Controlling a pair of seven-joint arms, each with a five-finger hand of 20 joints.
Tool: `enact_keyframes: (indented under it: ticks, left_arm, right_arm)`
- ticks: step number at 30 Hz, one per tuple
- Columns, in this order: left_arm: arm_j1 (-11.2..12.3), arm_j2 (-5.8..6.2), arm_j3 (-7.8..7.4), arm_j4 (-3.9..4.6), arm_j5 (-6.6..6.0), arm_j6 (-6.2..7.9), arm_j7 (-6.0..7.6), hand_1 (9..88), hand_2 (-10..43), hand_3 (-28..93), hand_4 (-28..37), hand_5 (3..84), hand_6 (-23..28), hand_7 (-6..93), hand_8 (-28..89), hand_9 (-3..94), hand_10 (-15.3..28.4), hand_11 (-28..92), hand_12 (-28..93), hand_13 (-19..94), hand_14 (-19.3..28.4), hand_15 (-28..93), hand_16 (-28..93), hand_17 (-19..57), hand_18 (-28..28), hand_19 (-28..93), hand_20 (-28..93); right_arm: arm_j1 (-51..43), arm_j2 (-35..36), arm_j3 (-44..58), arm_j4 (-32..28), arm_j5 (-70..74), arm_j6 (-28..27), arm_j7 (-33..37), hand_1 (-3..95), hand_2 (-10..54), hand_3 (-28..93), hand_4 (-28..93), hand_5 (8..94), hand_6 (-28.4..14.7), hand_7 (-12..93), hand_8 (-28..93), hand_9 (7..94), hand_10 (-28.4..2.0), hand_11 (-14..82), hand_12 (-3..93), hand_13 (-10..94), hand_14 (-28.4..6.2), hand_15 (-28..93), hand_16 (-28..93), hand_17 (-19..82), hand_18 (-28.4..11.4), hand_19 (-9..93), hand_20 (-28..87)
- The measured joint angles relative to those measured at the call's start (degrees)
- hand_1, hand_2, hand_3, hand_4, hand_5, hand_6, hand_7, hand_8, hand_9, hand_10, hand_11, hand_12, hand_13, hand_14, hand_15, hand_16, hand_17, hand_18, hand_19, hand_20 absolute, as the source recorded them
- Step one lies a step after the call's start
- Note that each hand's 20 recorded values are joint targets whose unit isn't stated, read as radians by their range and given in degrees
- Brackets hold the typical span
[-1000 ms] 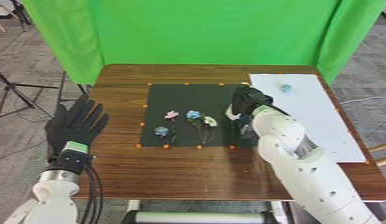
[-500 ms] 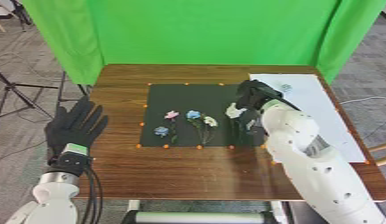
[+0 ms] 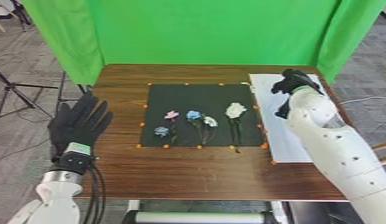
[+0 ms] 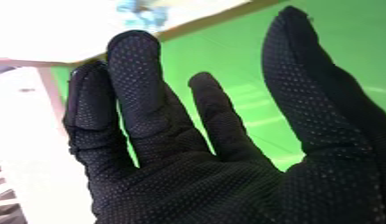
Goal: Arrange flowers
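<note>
In the head view, the left hand is at the table's left edge, its fingers straight and spread, nothing in them; next comes the dark mat, where the arranging looks mostly done, with five flowers laid in a loose row. The low blue flower is small and ruffled, set nearer the robot than the rest; beside it lies the pink flower, pale, on a thin dark stem; then the middle blue flower, its head close to the small white flower, their slender stems running near each other; then the large white flower, the fullest head, creamy, its long green stem reaching past the mat's near edge. Farther right, the right hand is over the white sheet, its fingers loosely extended and apart, pinching nothing; the right wrist view shows a pale blue blossom on a white surface beyond the fingertips, probably the one piece left to pick up and bring across; its stem I cannot make out.
</note>
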Motion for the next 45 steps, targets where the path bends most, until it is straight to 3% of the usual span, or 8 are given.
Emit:
enact_keyframes:
  ticks: [5, 11, 14, 20, 24, 30, 38, 45]
  left_arm:
    - [-1.0, 0.24, 1.09, 0.13, -0.03, 0.31, 0.05, 27.3, 9.8, 74, -27.2, 39.5, 5.8, 14.2, -9, 28.4, 11.4, 17, 10, 17, 12.1, 31, -7, -4.9, 13.2, 33, 10]
    - [-1.9, 0.38, 1.71, 0.13, -0.13, 0.91, 0.27, 27.1, 9.5, 74, -27.3, 39.3, 5.8, 14.5, -9, 28.4, 11.5, 17, 10, 17, 12.1, 31, -6, -5.0, 13.2, 33, 10]
    - [-1.9, 0.41, 1.74, 0.16, -0.18, 0.75, 0.43, 27.1, 9.4, 74, -27.4, 39.4, 5.7, 14.5, -9, 28.6, 11.5, 18, 10, 17, 12.3, 31, -6, -4.9, 13.2, 33, 10]
    - [-1.7, 0.40, 1.69, 0.29, -0.18, 0.23, 0.42, 26.9, 8.9, 74, -27.4, 39.4, 5.8, 14.6, -9, 29.0, 11.5, 17, 10, 19, 12.7, 31, -6, -5.0, 13.3, 33, 10]
    - [-2.1, 0.36, 1.92, 1.09, -0.32, -1.56, 0.31, 26.7, 8.5, 74, -27.4, 39.4, 5.8, 14.5, -9, 29.3, 11.6, 17, 10, 19, 13.0, 31, -6, -5.0, 13.4, 33, 10]
    - [-2.5, 0.26, 1.89, 1.33, -0.12, -2.11, -0.66, 26.7, 8.4, 74, -27.8, 37.9, 5.6, 13.8, -9, 29.1, 11.6, 17, 10, 19, 12.9, 31, -6, -5.1, 13.6, 32, 10]
    - [-2.7, 0.99, 1.51, 1.31, -0.38, -2.06, -1.26, 26.0, 8.7, 74, -28.2, 35.4, 5.6, 14.0, -9, 28.0, 11.4, 16, 11, 19, 12.9, 31, -6, -5.2, 13.7, 32, 10]
    - [-3.0, 1.58, 1.33, 1.26, -0.73, -1.62, -1.12, 25.2, 9.4, 73, -28.3, 23.9, 2.8, 18.8, -12, 24.8, 11.4, 16, 11, 19, 13.1, 30, -6, -5.2, 14.0, 33, 10]
  right_arm:
    - [2.2, 0.0, -1.8, 4.4, 0.0, 0.2, -0.4, 35.0, 3.2, 82, -26, 30.7, -8.5, 12, -10, 28.4, -17.6, 10.8, 7.8, 56, -16.4, 72, 19, 34, -22.8, 85, 27]
    - [4.9, -1.5, -1.9, 10.1, 0.2, -6.5, -1.7, 48.5, -1.9, 80, -28, 44.7, -5.9, 17, -13, 41.9, -14.3, 12.7, 6.9, 64, -10.3, 54, 25, 35, -21.8, 85, 27]
    - [5.3, -1.6, -1.1, 9.9, 0.1, -9.4, -1.7, 55.8, -6.6, 75, -28, 52.9, -3.6, 19, -14, 56.1, -13.2, 14.2, 10.5, 67, -6.8, 44, 33, 36, -20.6, 85, 29]
    - [4.7, -0.9, -2.2, 9.3, -0.9, -2.8, -1.4, 62.7, -9.5, 72, -28, 68.7, -1.3, 28, -2, 80.2, -8.8, 14.2, 41.4, 72, -5.5, 49, 44, 37, -20.0, 83, 36]
    - [2.7, 0.3, -4.5, 8.5, -2.9, 4.9, -0.6, 63.4, -9.5, 71, -28, 73.4, -1.0, 32, 1, 82.7, -8.9, 16.8, 45.6, 73, -6.5, 51, 44, 38, -20.7, 84, 37]
    - [-4.7, 3.0, -1.9, -0.7, -4.1, 9.0, 0.6, 62.9, -9.5, 73, -28, 74.0, -1.0, 33, 2, 83.6, -8.5, 17.2, 46.6, 74, -5.9, 54, 43, 40, -21.5, 87, 39]
    - [-11.6, 8.6, -2.5, -17.1, -2.1, 5.2, 1.4, 61.5, -9.5, 73, -28, 73.9, -1.4, 32, 2, 83.3, -9.1, 16.0, 45.8, 74, -6.2, 54, 43, 40, -21.9, 88, 38]
    - [-12.5, 6.4, -5.1, -19.9, -4.1, 4.3, -0.4, 59.9, -9.5, 73, -28, 73.2, -1.9, 31, 1, 82.9, -9.6, 14.8, 44.7, 73, -6.7, 55, 42, 40, -22.2, 88, 37]
